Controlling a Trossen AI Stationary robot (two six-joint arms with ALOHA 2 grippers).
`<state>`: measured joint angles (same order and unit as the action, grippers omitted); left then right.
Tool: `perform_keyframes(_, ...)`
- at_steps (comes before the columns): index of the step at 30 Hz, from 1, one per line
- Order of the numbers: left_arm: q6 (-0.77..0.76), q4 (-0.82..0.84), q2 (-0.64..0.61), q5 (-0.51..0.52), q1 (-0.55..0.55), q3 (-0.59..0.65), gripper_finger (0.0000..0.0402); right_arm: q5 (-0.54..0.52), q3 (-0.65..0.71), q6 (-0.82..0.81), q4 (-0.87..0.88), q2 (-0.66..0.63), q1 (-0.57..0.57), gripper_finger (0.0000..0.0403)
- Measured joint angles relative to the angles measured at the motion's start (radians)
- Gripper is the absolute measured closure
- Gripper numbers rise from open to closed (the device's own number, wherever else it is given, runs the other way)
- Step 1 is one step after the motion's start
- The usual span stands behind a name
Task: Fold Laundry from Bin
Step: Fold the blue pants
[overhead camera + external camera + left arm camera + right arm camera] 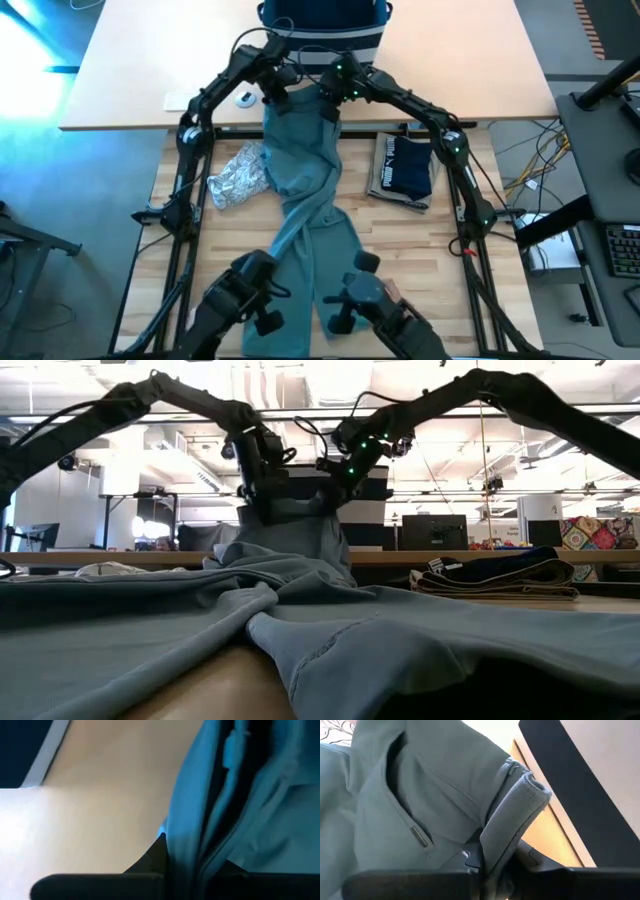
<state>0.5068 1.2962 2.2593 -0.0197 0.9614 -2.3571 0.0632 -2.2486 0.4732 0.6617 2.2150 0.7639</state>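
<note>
The laundry in play is a large teal-green pair of trousers (pixel 300 190). Its waist end is raised near the table's far edge, in front of the navy striped bin (pixel 322 25). Its legs (pixel 300 630) trail over the table toward the near edge. My left gripper (pixel 278 95) is shut on the waist's left end and my right gripper (pixel 330 105) is shut on its right end. A folded dark navy garment with white print (pixel 405 165) lies on the table at the right, and a grey-white patterned one (pixel 238 175) lies in a heap at the left. My left gripper pinches an edge of the trousers' waist end (pixel 185 845) between its two fingers (pixel 159 851), coming steeply from above. That end is lifted off the table and the cloth hangs down from the fingers. Whether it has one layer or several, I cannot tell. My right gripper pinches the thick rolled waistband edge (pixel 515 820) between its two fingers (pixel 474 856), slanting down from the table's right. The waistband is lifted clear and the cloth drapes below it down to the table, where the legs lie.
The bin stands on a lighter table (pixel 140 70) just beyond the wooden work table (pixel 440 230). Bare wood shows on both sides of the trouser legs. Dark fixtures (pixel 350 300) stand at the near edge over the ends of the legs.
</note>
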Motion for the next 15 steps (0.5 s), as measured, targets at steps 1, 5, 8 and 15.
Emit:
perform_keyframes(1,0.001,0.007,0.0,-0.001,-0.002,-0.001,0.0386,0.003,0.0,0.0,0.0,0.001,0.0,0.0369)
perform_keyframes(5,0.003,0.077,-0.035,-0.031,-0.005,0.001,0.0386,0.066,0.0,0.003,0.036,-0.033,-0.005,0.0369)
perform_keyframes(8,-0.039,0.205,-0.132,-0.203,-0.009,0.003,0.0386,0.258,0.0,-0.047,0.102,-0.125,-0.004,0.0369)
perform_keyframes(15,0.267,0.23,-0.504,-0.972,-0.1,0.1,0.0386,1.268,0.021,-0.169,0.102,-0.36,0.046,0.0373)
